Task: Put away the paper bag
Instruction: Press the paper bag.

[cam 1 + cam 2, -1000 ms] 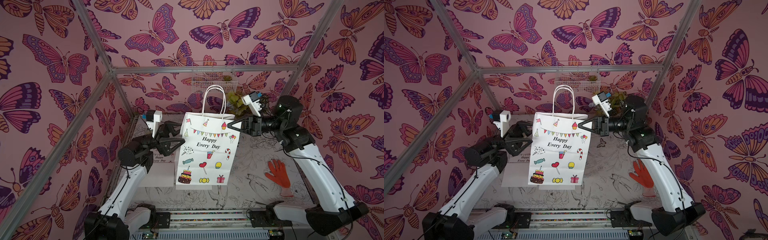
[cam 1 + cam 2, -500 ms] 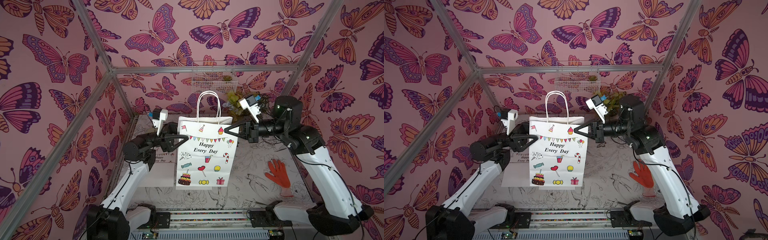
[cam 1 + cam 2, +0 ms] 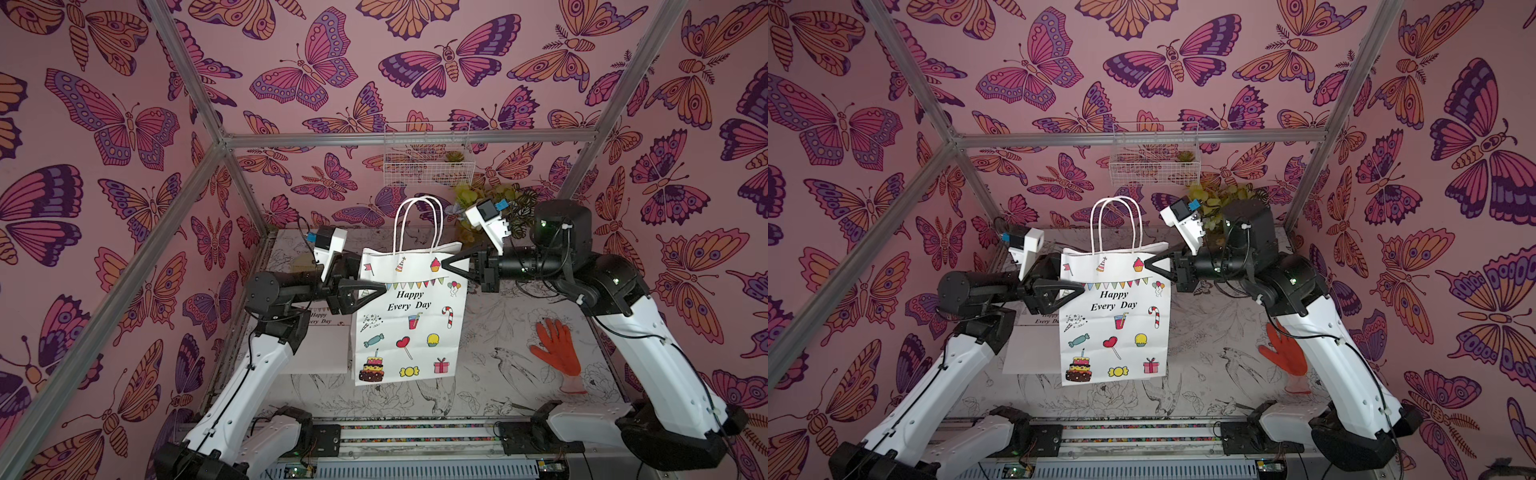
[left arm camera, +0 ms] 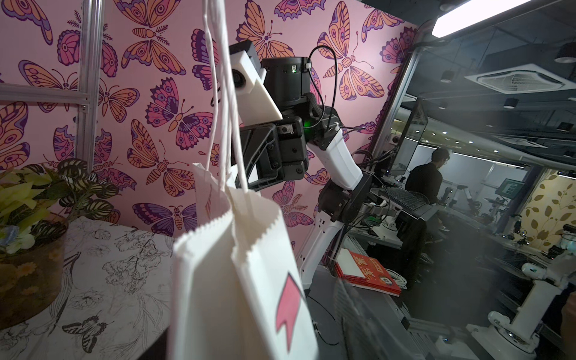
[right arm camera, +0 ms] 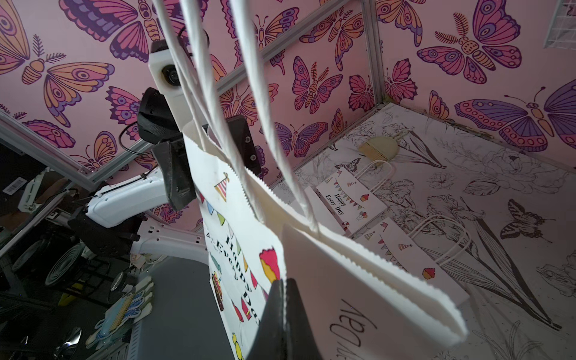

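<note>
A white paper bag printed "Happy Every Day" hangs upright in the air above the table, its mouth slightly open and its two cord handles standing up. My right gripper is shut on the top right corner of the bag's front wall. At the bag's upper left edge, my left gripper is open. It straddles the bag with one of its fingers in front and the other behind. In the left wrist view the bag fills the space between the jaws, with a gap beside the front wall.
Two more flat bags lie on the drawing-covered table at the left. An orange glove lies at the right. A cream comb, a potted plant and a wall-mounted wire basket are at the back.
The bag has come down a little with the right gripper still shut on it. The left gripper has moved in over the bag's left edge and its jaws have narrowed.
</note>
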